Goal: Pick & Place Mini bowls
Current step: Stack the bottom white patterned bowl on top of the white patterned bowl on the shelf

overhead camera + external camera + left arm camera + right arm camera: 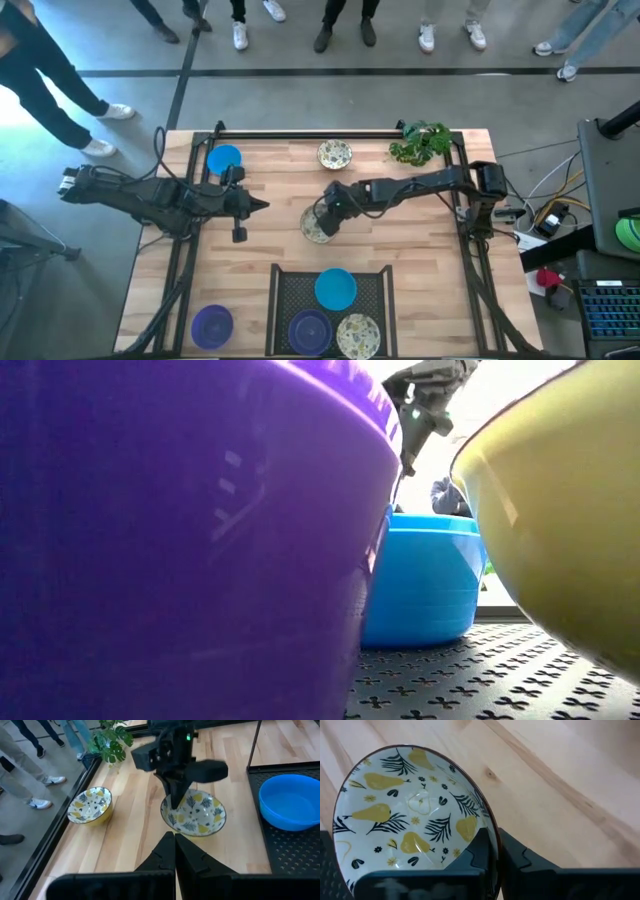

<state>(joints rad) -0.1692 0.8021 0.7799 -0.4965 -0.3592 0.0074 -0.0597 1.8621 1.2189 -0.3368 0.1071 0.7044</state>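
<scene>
A cream mini bowl [316, 228] with a yellow pear and leaf pattern sits mid-table, and my right gripper [327, 214] is shut on its rim. My left gripper [262, 205] waits shut to the bowl's left, clear of everything; the left wrist view shows its fingers [175, 851] closed together. On the bare table are a blue bowl [224, 158] at far left, a patterned bowl [335, 154] at far centre and a purple bowl [212, 324] at near left. A blue [335, 288], a purple [309, 331] and a patterned bowl [358, 336] lie in the black mesh tray [285, 290]. My right gripper pinches the bowl's rim [492, 827] on its far right side, one finger [481, 849] inside the bowl and one [514, 856] outside. The fingers slant down from the table's right. The bowl is tilted in the hold; whether its base touches the table I cannot tell.
A leafy plant [420, 142] stands at the far right corner. A black frame [300, 134] runs around the table. People's legs and shoes [240, 35] show beyond the far edge. In the low view, the tray's purple [180, 540], blue [420, 580] and yellow-sided [560, 530] bowls fill the picture.
</scene>
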